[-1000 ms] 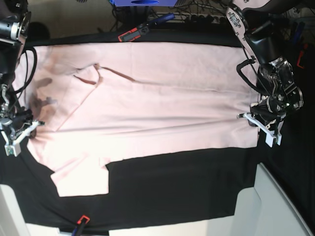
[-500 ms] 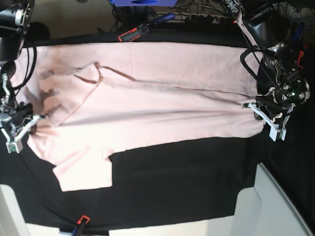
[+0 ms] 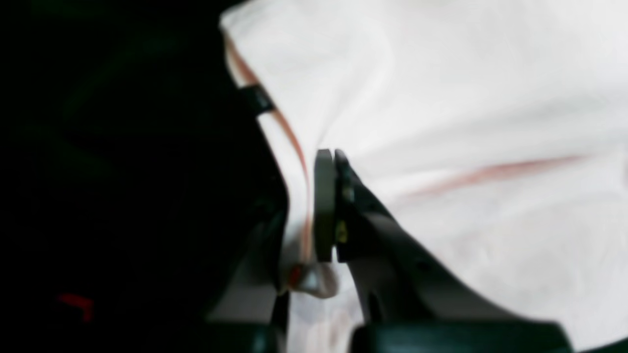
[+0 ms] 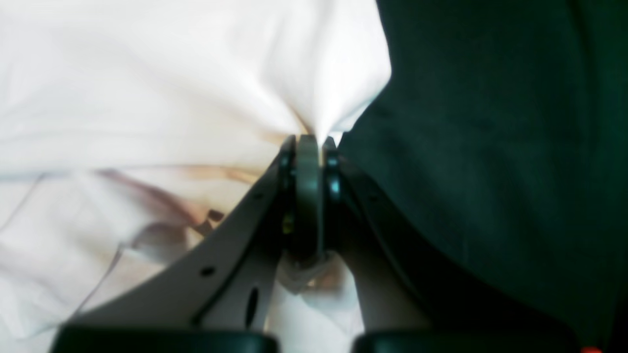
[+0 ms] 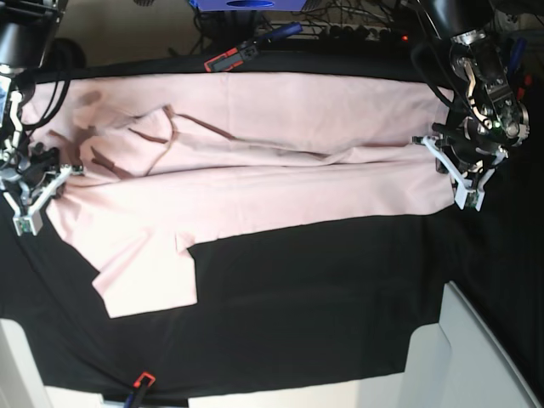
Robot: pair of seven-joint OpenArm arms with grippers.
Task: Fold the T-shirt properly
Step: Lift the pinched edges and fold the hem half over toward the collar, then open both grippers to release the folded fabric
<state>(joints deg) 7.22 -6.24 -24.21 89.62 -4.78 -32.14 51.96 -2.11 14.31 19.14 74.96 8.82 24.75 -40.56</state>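
The pale pink T-shirt (image 5: pixel 280 195) lies lengthwise across the black table cloth (image 5: pixel 323 306), plain side up, with one sleeve (image 5: pixel 144 285) sticking out toward the front left. My left gripper (image 5: pixel 444 167) is at the shirt's right end, shut on the cloth edge. In the left wrist view, the left gripper (image 3: pixel 326 162) pinches a fold of the T-shirt (image 3: pixel 466 98). My right gripper (image 5: pixel 58 180) is at the left end, also shut on fabric. The right wrist view shows the right gripper (image 4: pixel 309 144) clamping a bunched point of the T-shirt (image 4: pixel 171 88). A raised crease runs between the two grips.
A red-and-black clamp (image 5: pixel 231 58) holds the cloth at the back edge, and another clamp (image 5: pixel 140 380) sits at the front edge. Cables and a blue object (image 5: pixel 246 4) lie behind the table. A white panel (image 5: pixel 476 357) stands at the front right.
Both grippers have moved toward the back of the table with the shirt's edge in them. The front part of the shirt has been drawn back, and a crease has risen across the middle.
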